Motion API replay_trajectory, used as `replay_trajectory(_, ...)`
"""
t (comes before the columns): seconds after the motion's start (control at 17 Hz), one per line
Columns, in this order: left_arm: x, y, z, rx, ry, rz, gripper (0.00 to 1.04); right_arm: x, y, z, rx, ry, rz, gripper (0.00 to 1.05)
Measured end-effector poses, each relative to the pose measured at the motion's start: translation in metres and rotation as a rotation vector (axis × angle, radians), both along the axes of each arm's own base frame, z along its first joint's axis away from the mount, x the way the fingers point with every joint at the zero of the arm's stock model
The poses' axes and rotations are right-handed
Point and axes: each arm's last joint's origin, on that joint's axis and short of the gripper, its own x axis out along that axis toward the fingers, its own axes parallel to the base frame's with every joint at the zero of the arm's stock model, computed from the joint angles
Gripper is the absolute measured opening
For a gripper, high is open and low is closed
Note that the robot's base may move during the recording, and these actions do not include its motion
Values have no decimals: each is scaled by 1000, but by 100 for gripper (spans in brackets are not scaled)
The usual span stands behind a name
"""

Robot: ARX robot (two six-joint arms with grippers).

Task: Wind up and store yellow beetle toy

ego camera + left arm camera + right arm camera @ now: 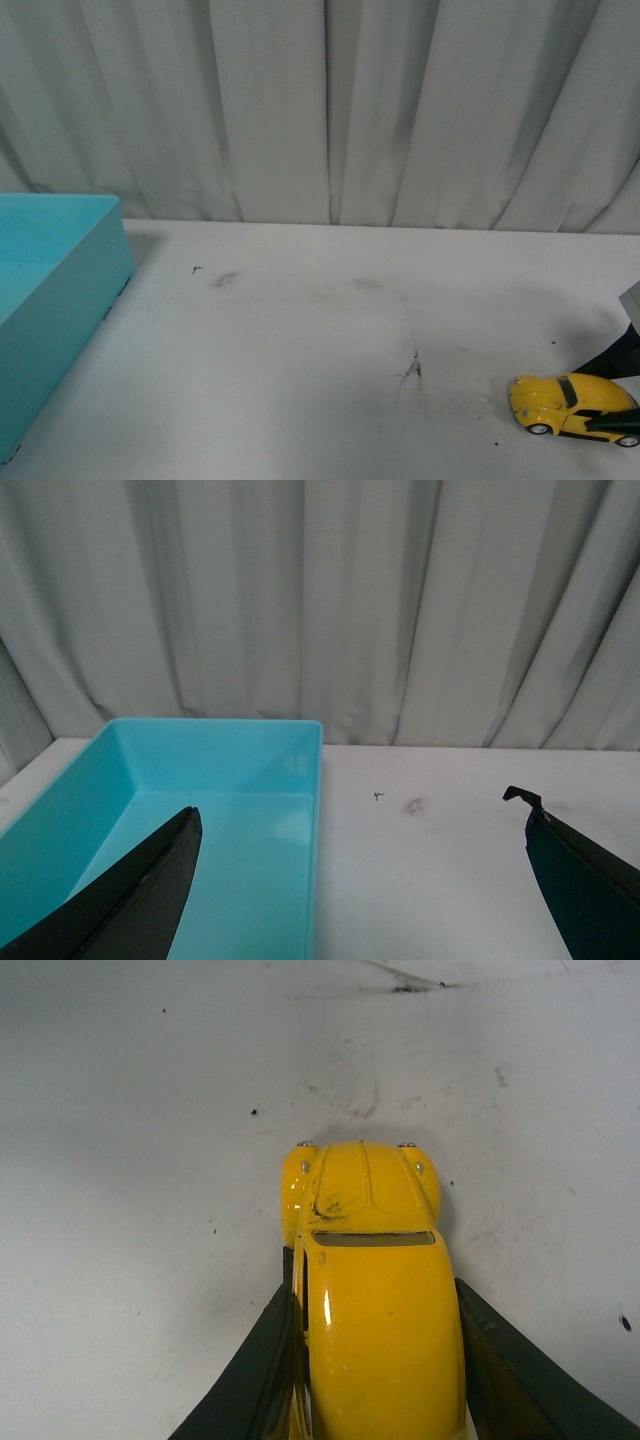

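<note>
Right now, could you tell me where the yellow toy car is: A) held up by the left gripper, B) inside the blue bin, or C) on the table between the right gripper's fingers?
C: the toy car rests on the table with the right gripper straddling it.

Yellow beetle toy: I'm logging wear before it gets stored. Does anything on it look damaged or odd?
Yes: the yellow beetle toy has a dark scuffed patch on its hood, near the windscreen, where the glossy paint looks chipped. Otherwise it sits upright on the table, which carries a few dark smudges.
</note>
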Motion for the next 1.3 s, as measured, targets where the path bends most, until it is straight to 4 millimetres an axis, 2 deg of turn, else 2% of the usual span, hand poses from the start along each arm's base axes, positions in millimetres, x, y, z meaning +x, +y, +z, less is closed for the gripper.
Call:
replay_trajectory(0.41, 0, 0, 0, 0, 0, 0, 98, -26, -29, 1, -28, 26, -89, 39)
replay_trajectory(0.71, 0, 0, 0, 0, 0, 0, 98, -28, -29, 4, -32, 26, -90, 41)
replay_trajectory(1.0, 0, 0, 0, 0, 0, 0, 98, -35, -24, -3, -54, 94, -80, 95)
replay_trajectory(1.06, 0, 0, 0, 0, 0, 0, 98, -35, -24, -3, -53, 97, -82, 100)
replay_trajectory(1.12, 0, 0, 0, 0, 0, 0, 98, -35, -24, -3, -55, 95, -81, 97)
replay_trajectory(1.3, 0, 0, 0, 0, 0, 0, 98, -35, -24, -3, -56, 92, -82, 98)
